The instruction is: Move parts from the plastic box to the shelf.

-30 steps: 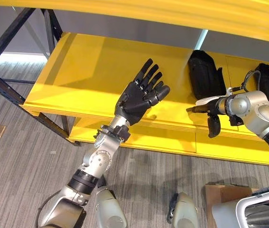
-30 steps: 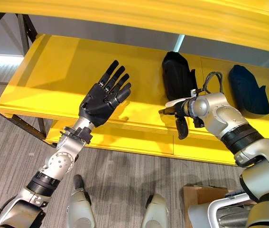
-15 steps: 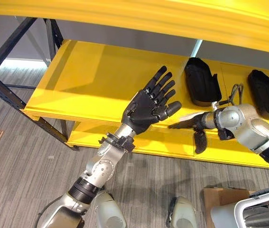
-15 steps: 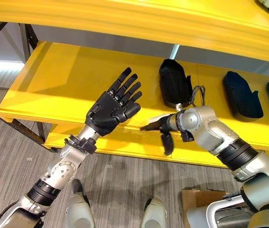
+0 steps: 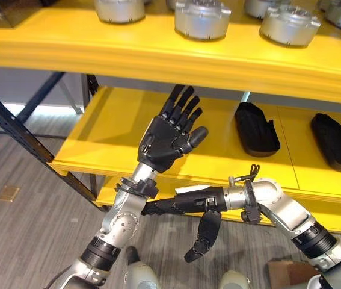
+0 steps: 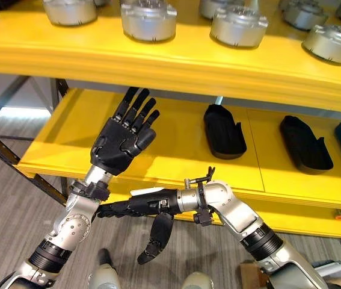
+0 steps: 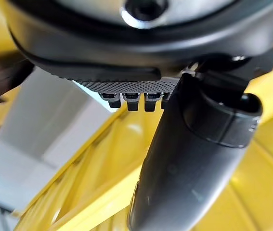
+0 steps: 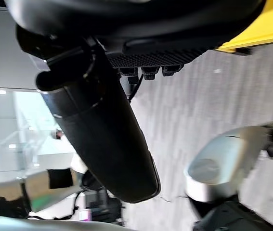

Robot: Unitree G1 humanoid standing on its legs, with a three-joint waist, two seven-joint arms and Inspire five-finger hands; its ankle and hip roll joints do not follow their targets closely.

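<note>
step: between carries, judging by empty hands | left hand (image 5: 167, 133) raised before middle shelf (image 5: 110, 135), fingers straight, holding nothing | right hand (image 5: 185, 205) low, flat, empty | next: raise both hands towards the top shelf | shelves: silver round parts (image 5: 201, 17) on top, black parts (image 5: 257, 127) on middle

We see a workshop or storeroom: yellow shelves on a dark steel rack (image 5: 20, 129) carry round silver metal parts (image 5: 202, 16) and black moulded parts (image 5: 256, 127).
</note>
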